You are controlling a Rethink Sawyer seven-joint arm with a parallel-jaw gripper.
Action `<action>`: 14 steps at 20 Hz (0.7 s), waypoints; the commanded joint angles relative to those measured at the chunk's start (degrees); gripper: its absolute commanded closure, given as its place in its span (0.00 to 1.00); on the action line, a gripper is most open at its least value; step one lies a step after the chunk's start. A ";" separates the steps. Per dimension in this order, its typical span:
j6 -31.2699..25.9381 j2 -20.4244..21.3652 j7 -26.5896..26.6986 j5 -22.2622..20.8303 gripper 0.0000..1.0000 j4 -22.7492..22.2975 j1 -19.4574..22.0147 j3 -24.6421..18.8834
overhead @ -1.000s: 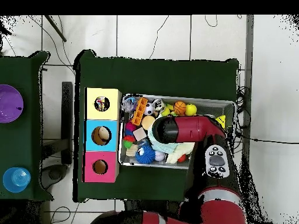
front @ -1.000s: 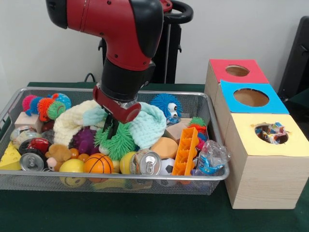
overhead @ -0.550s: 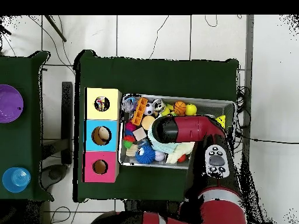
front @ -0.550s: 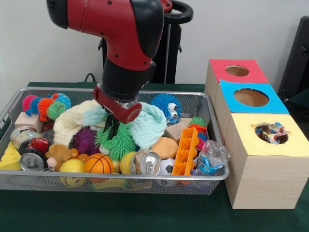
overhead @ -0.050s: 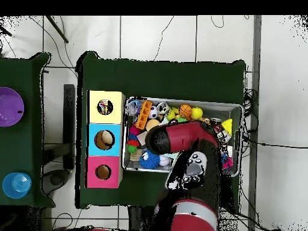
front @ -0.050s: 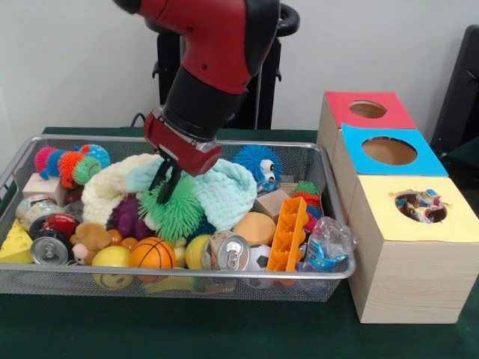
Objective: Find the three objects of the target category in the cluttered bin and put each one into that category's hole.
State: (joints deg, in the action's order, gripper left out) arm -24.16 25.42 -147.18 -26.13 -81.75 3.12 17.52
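Observation:
My gripper (front @ -0.050s: 166, 182) hangs over the middle of the wire bin (front @ -0.050s: 187, 274), its dark fingers shut on a green spiky rubber toy (front @ -0.050s: 177, 212). The toy is raised a little but still in the clutter, in front of the pale knitted cloths (front @ -0.050s: 224, 193). At the right stand three wooden boxes with holes: red top (front @ -0.050s: 367, 109), blue top (front @ -0.050s: 389, 150), and yellow top (front @ -0.050s: 419, 206) with wrappers showing in its hole. In the overhead view the arm (overhead @ -0.050s: 180, 139) covers the bin's middle and hides the gripper and toy.
The bin holds several things: a blue spiky ball (front @ -0.050s: 256, 162), an orange ridged block (front @ -0.050s: 288, 235), cans (front @ -0.050s: 231, 253), a small basketball (front @ -0.050s: 153, 253), a yellow ball (front @ -0.050s: 111, 258), a crumpled bottle (front @ -0.050s: 328, 243), and a cheese wedge (front @ -0.050s: 16, 243). In the overhead view, a purple plate (overhead @ -0.050s: 9, 106) and a blue cup (overhead @ -0.050s: 17, 184) sit on the side table.
The arm has tilted and risen, pulling the green spiky toy up and slightly left. In the overhead view the arm has swung toward the boxes.

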 commanded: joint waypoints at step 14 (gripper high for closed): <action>14.53 -10.60 -24.05 12.45 1.00 4.72 -11.71 27.21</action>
State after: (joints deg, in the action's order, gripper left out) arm -13.62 19.19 -154.49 -19.21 -78.78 -8.24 39.14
